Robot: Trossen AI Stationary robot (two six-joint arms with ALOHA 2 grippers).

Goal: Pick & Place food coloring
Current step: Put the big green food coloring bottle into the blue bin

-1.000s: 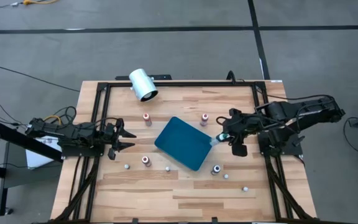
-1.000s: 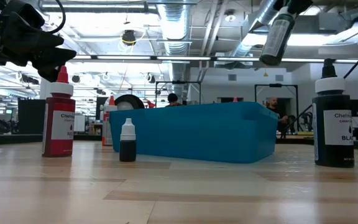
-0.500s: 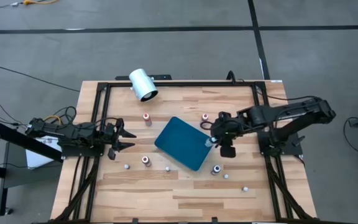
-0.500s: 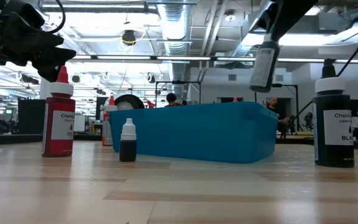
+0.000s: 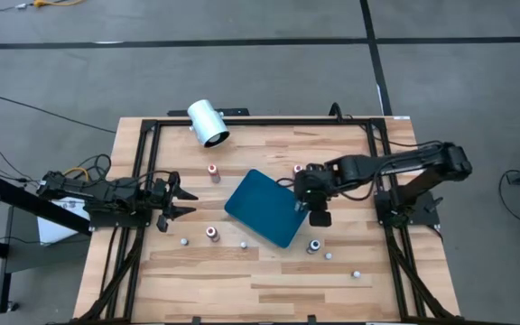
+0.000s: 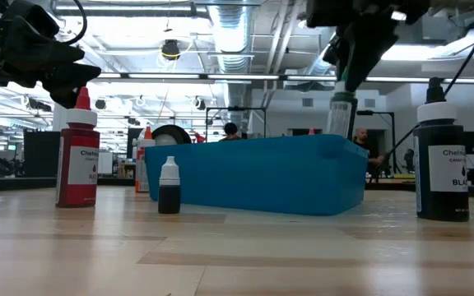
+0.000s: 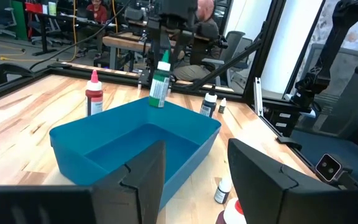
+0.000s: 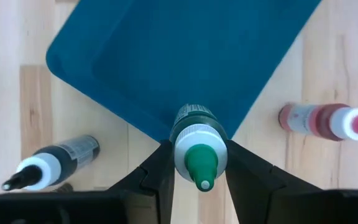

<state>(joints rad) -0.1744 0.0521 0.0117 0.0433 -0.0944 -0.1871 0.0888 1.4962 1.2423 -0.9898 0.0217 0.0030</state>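
Observation:
My right gripper [image 5: 305, 200] is shut on a green food coloring bottle [image 8: 199, 152] and hangs over the right-hand edge of the teal tray [image 5: 258, 209] in the middle of the table. The low view shows the bottle [image 6: 340, 113] just above the tray's rim [image 6: 303, 141]. Other food coloring bottles stand on their bases around the tray: red ones [image 5: 213, 171] [image 5: 212, 233] [image 5: 298, 169] and a dark one [image 5: 314, 246]. My left gripper [image 5: 183, 200] waits open and level at the table's left side. My right gripper pinches the green bottle at its top end, at the white collar [image 8: 185, 148] under the green nozzle, between its two fingers [image 8: 157, 171]. The fingers come steeply from above. The bottle [image 7: 160, 84] hangs below them, nearly upright, over the tray's rim.
A white cylinder [image 5: 208, 124] lies at the far left of the table. Small loose bottles [image 5: 183, 242] [image 5: 243, 244] [image 5: 329, 256] [image 5: 356, 273] dot the near half. A black bottle [image 8: 48, 163] and a red one [image 8: 322, 121] stand right beside the tray's edge.
My right gripper has carried the green bottle toward the table's left and downward, from beside the tray's right corner to over its right edge, tipping more steeply down. The bottle has sunk to the tray's rim height.

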